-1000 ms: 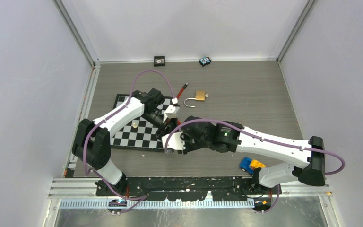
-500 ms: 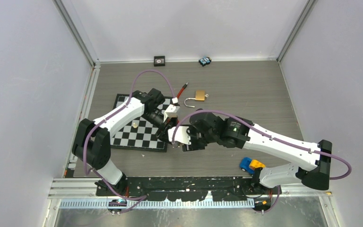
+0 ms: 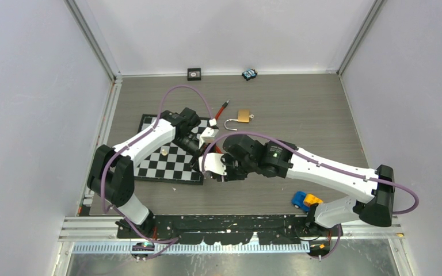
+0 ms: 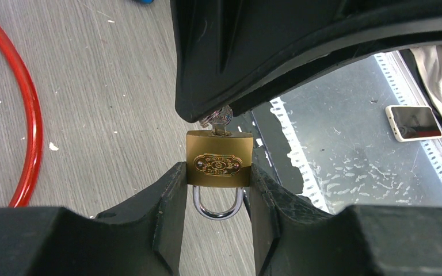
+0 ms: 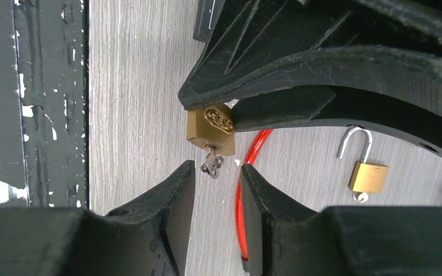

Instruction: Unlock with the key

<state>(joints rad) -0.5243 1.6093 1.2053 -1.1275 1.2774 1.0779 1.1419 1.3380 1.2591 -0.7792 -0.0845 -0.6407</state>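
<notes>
My left gripper is shut on a small brass padlock, pinching the sides of its body. The steel shackle points back between the fingers and looks seated. The key sticks out of the padlock's far end. In the right wrist view the same padlock hangs from the left fingers with the key pointing at my right gripper. That gripper is open. The key head lies just ahead of its fingertips, and neither pad touches it. In the top view both grippers meet near the chessboard's right edge.
A second brass padlock lies on the table with its shackle open. A red cable lies next to it and runs under my right fingers. A chessboard lies to the left, and a blue-and-yellow toy car at the front right.
The right arm swung a little to the right, then came back toward the left gripper. The left arm and its padlock have stayed still.
</notes>
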